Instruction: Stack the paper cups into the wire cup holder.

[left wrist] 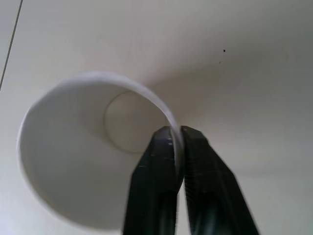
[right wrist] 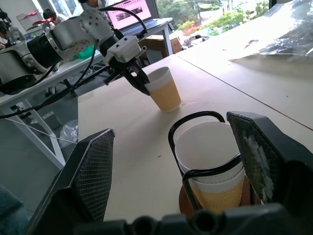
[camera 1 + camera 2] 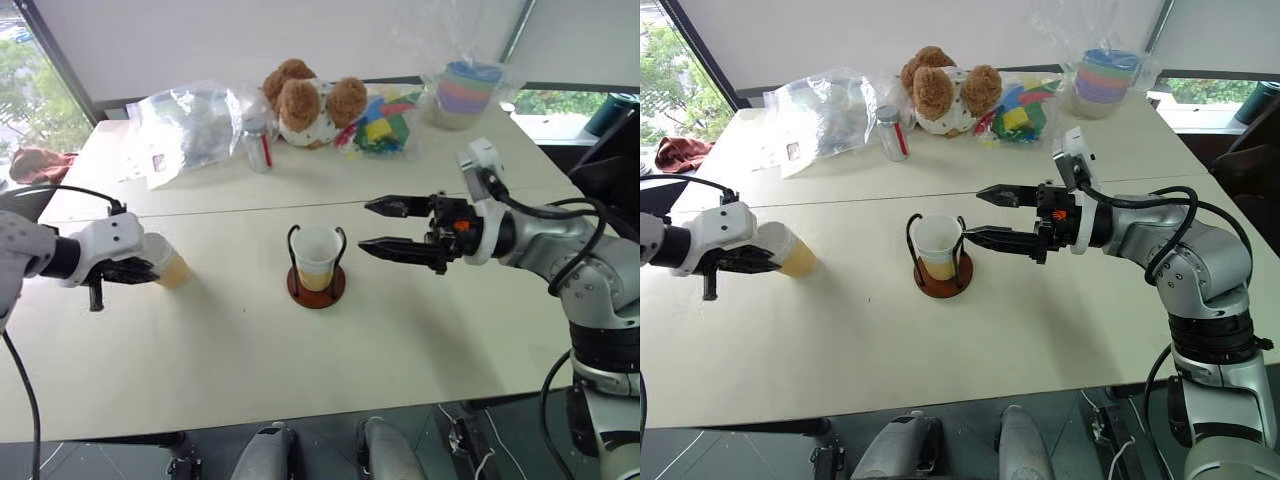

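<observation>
A tan paper cup stands tilted on the table at the left, and my left gripper is shut on its rim. In the left wrist view the two black fingers pinch the white rim, one inside and one outside. The wire cup holder, with its dark-red base, sits mid-table and holds nested paper cups. My right gripper hovers just right of the holder, open, pointing left, with nothing between its fingers. The right wrist view shows the holder's cups close by and the left cup beyond.
Along the table's far side lie a clear plastic bag, a small bottle, plush bears, colourful toys and a wrapped stack of pastel bowls. The table's front edge runs close to me.
</observation>
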Robot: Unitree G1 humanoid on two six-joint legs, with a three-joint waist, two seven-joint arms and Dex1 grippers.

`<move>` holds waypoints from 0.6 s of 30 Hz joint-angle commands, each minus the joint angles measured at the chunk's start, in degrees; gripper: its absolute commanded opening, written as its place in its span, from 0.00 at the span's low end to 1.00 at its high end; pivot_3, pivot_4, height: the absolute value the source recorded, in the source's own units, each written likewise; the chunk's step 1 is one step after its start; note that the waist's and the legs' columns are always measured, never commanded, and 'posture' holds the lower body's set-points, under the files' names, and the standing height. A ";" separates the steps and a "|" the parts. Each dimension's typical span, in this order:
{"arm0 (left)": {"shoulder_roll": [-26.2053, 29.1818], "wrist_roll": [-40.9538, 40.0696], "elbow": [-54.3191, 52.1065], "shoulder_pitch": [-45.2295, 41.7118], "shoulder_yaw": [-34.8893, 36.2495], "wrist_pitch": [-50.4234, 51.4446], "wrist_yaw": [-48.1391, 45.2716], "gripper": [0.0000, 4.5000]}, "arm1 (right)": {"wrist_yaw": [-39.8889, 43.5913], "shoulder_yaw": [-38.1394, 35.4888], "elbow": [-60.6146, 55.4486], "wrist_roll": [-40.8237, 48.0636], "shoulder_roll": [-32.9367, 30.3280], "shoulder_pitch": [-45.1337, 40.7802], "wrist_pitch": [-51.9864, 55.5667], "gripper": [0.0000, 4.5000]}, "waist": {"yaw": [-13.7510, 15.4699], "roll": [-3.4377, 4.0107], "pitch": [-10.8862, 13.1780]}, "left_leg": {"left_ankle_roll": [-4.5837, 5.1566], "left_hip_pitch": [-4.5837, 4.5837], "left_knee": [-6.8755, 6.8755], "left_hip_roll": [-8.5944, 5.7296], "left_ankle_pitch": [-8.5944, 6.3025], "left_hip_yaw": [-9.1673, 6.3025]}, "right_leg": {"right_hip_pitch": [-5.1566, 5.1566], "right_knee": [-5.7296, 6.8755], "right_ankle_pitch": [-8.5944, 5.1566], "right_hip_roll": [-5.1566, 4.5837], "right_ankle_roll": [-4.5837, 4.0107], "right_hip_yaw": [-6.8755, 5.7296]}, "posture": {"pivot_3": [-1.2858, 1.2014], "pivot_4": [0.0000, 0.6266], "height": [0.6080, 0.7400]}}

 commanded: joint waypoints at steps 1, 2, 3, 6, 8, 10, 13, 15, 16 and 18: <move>-0.25 1.52 0.47 -1.10 0.35 -1.32 -0.09 0.01 | -0.30 -2.19 -2.39 1.05 -0.96 -0.86 -0.12 0.89 | -0.02 0.00 0.00 | 0.00 0.00 0.00 0.00 0.00 0.00 | 0.00 0.00 0.00 0.00 0.00 0.00 | 0.52 0.24 1.00; -0.51 1.76 0.54 -1.28 0.50 -1.36 0.10 0.01 | -0.31 -2.17 -2.40 1.00 -1.02 -0.73 -0.16 0.89 | -0.03 0.00 0.00 | 0.00 0.00 0.01 0.00 0.00 0.01 | 0.00 0.00 0.00 0.00 0.00 0.00 | 0.52 0.24 1.00; -0.71 1.96 0.61 -1.52 0.58 -1.31 0.17 0.01 | -0.30 -2.09 -2.29 0.89 -1.05 -0.66 -0.23 0.89 | -0.03 0.00 0.00 | 0.00 0.00 0.01 0.00 0.00 0.00 | 0.00 0.00 0.00 0.00 0.00 0.00 | 0.52 0.24 1.00; -0.46 2.72 1.25 -2.62 0.69 -1.82 -0.18 0.01 | -0.11 -1.74 -1.49 0.45 -0.98 -0.86 -0.55 0.89 | -0.06 0.00 0.00 | 0.00 0.01 0.01 0.00 0.00 0.00 | 0.00 0.00 0.00 0.00 0.00 0.00 | 0.52 0.24 1.00; 0.15 3.46 1.58 -4.29 0.77 -2.55 -0.70 0.01 | 0.12 -1.71 -0.82 0.02 -1.18 -1.01 -0.79 0.89 | -0.04 0.00 0.00 | 0.00 0.01 0.01 0.00 0.00 0.00 | 0.00 0.00 0.00 0.00 0.00 0.00 | 0.52 0.24 1.00; 0.60 3.65 1.57 -7.29 0.82 -2.42 -1.84 0.01 | 0.52 -1.96 -0.12 -0.45 -1.77 -1.17 -1.06 0.89 | 0.06 -0.03 0.00 | 0.00 0.00 0.03 0.00 0.00 -0.01 | 0.00 0.00 0.00 0.00 0.00 -0.01 | 0.52 0.24 1.00; -1.66 0.34 -0.49 -21.66 -0.52 3.95 -8.41 0.01 | 2.79 -2.81 2.67 -2.73 -5.30 -1.70 -2.31 0.89 | -0.10 -0.04 0.00 | 0.02 0.00 0.04 -0.01 -0.01 -0.01 | 0.03 0.01 0.00 0.00 0.01 -0.01 | 0.52 0.24 1.00; -4.33 -3.84 -1.44 -32.15 -3.08 9.06 -14.11 0.01 | 4.72 -2.24 4.51 -5.10 -8.37 -2.02 -3.45 0.89 | 1.15 -0.56 0.29 | 0.03 -0.33 0.45 -0.02 0.00 -0.17 | 0.02 0.02 -0.01 0.10 0.02 -0.27 | 0.52 0.24 1.00; -5.01 -5.36 -1.36 -35.08 -4.41 10.40 -15.44 0.01 | 5.41 -1.90 5.02 -5.89 -9.28 -2.11 -3.89 0.89 | 1.35 -0.60 0.27 | 0.12 -0.63 0.91 0.09 -0.07 -0.28 | 0.00 0.04 -0.01 0.28 0.02 -0.32 | 0.52 0.24 1.00; -7.12 -10.51 -0.97 -41.14 -8.95 12.30 -16.07 0.01 | 6.44 -1.29 5.42 -7.84 -11.25 -1.61 -4.99 0.89 | 1.15 -0.42 0.16 | 0.26 -0.57 0.95 0.00 -0.15 -0.26 | 0.05 0.04 0.02 0.12 0.08 -0.15 | 0.52 0.24 1.00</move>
